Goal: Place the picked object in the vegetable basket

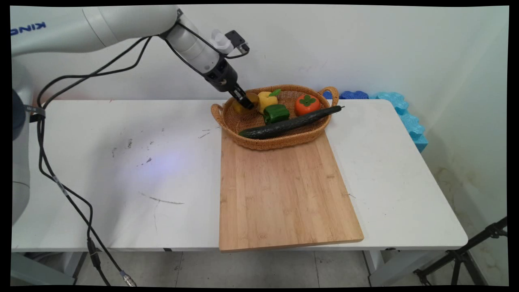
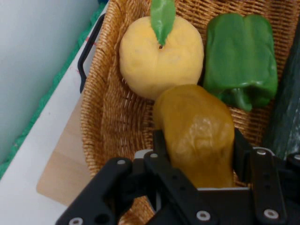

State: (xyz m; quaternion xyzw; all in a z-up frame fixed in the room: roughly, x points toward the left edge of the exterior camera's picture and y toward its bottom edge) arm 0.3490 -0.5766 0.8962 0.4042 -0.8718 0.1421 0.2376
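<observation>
My gripper [image 1: 245, 103] [image 2: 199, 145] reaches into the left end of a wicker basket [image 1: 243, 140] [image 2: 105, 117] and is shut on a brownish-yellow, pear-like fruit [image 1: 240, 107] [image 2: 197, 133]. Just beyond it lie a round yellow fruit with a green leaf [image 1: 267, 99] [image 2: 159, 54] and a green bell pepper [image 1: 276, 113] [image 2: 241, 54]. A red-orange tomato-like fruit [image 1: 307, 104] sits at the basket's right end. A long dark cucumber [image 1: 290, 123] [image 2: 288, 117] lies across the basket's front, its tip over the right rim.
The basket stands on the far end of a wooden cutting board [image 1: 284, 194] that reaches the table's near edge. Blue foam pieces [image 1: 399, 107] line the table's far right corner. Black cables [image 1: 61, 182] hang at the left. A tripod leg [image 1: 466, 253] stands at lower right.
</observation>
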